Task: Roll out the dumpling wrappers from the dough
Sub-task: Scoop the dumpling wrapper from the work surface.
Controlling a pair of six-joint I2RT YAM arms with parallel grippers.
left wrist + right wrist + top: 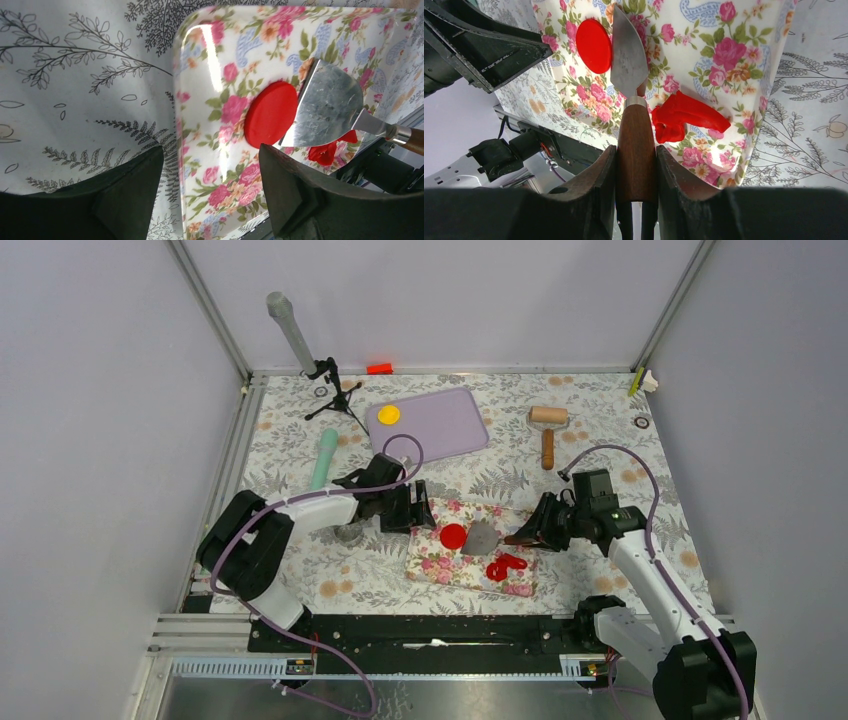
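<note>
A shallow rectangular tray with a rose and paisley pattern (432, 558) lies on the fern-printed table cover (600, 440) between the two arms. It holds one flat round bright red clay disc (453, 536) near its left end and a ragged clump of bright red clay scraps (506, 566) toward its near right part, the two well apart. Farther back, a flat lavender rounded tray (440, 430) carries a single small yellow clay disc (389, 414) near its left corner. The only lettering is a line of pale print on the left gripper's side in the right wrist view, too small to read. The right gripper (636, 150) is clenched on the brown wooden handle of a steel-bladed spatula (628, 55). The blade slants down to the floral tray with its edge against the red disc's right rim, and the scraps lie just beside the handle's metal collar. The left gripper (210, 165) has its jaws spread wide with nothing between them, poised over the tray's left edge. The red disc sits just ahead of it, near one finger, and does not touch it.
</note>
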